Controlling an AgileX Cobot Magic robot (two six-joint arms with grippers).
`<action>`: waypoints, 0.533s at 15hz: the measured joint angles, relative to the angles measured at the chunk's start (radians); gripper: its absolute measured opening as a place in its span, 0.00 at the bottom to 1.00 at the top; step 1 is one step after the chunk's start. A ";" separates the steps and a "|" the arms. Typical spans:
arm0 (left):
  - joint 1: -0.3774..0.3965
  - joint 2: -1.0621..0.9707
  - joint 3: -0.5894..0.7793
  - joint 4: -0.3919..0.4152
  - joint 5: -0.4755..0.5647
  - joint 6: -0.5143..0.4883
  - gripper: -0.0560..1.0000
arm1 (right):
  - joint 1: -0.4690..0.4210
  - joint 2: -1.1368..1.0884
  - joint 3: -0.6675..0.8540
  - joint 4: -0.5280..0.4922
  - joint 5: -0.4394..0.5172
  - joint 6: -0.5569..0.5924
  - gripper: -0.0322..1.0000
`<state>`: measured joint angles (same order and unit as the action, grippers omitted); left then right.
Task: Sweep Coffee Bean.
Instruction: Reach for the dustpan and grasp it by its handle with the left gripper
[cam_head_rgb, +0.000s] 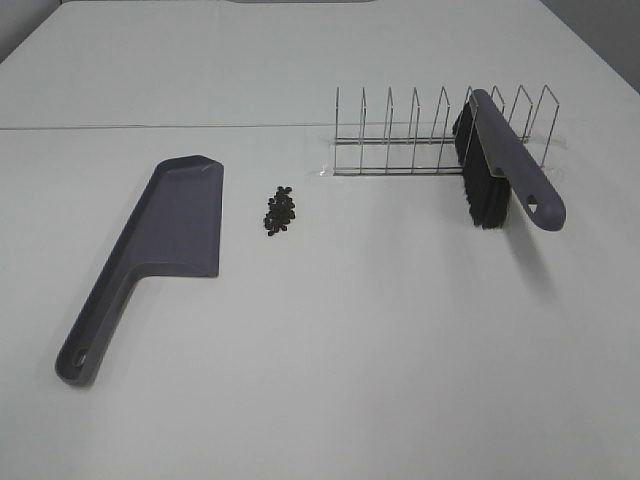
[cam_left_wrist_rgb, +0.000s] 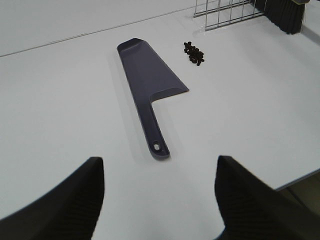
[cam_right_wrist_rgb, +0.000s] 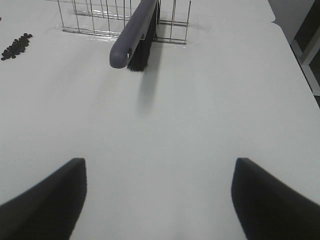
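A small pile of dark coffee beans (cam_head_rgb: 280, 209) lies on the white table, just right of the purple-grey dustpan (cam_head_rgb: 160, 240), which lies flat with its handle toward the front. The beans also show in the left wrist view (cam_left_wrist_rgb: 193, 53) and the right wrist view (cam_right_wrist_rgb: 16, 46). The dustpan shows in the left wrist view (cam_left_wrist_rgb: 150, 85). A purple-grey brush (cam_head_rgb: 500, 165) with black bristles leans in a wire rack (cam_head_rgb: 440, 135); it shows in the right wrist view (cam_right_wrist_rgb: 134, 35). My left gripper (cam_left_wrist_rgb: 159, 200) is open, well short of the dustpan handle. My right gripper (cam_right_wrist_rgb: 159, 195) is open, well short of the brush. Neither shows in the high view.
The wire rack stands at the back right of the table (cam_head_rgb: 380, 340). A seam runs across the table behind the dustpan. The table's right edge shows in the right wrist view, with dark floor beyond.
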<state>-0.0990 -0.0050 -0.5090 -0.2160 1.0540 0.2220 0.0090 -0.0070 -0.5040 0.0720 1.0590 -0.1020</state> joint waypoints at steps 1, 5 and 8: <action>0.000 0.000 0.000 0.000 0.000 0.000 0.64 | 0.000 0.000 0.000 0.000 0.000 0.000 0.76; 0.000 0.000 0.000 0.000 0.000 0.000 0.64 | 0.000 0.000 0.000 0.000 0.000 0.000 0.76; 0.000 0.000 0.000 0.000 0.000 0.000 0.64 | 0.000 0.000 0.000 0.000 0.000 0.000 0.76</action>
<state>-0.0990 -0.0050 -0.5090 -0.2160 1.0540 0.2220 0.0090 -0.0070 -0.5040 0.0720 1.0590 -0.1020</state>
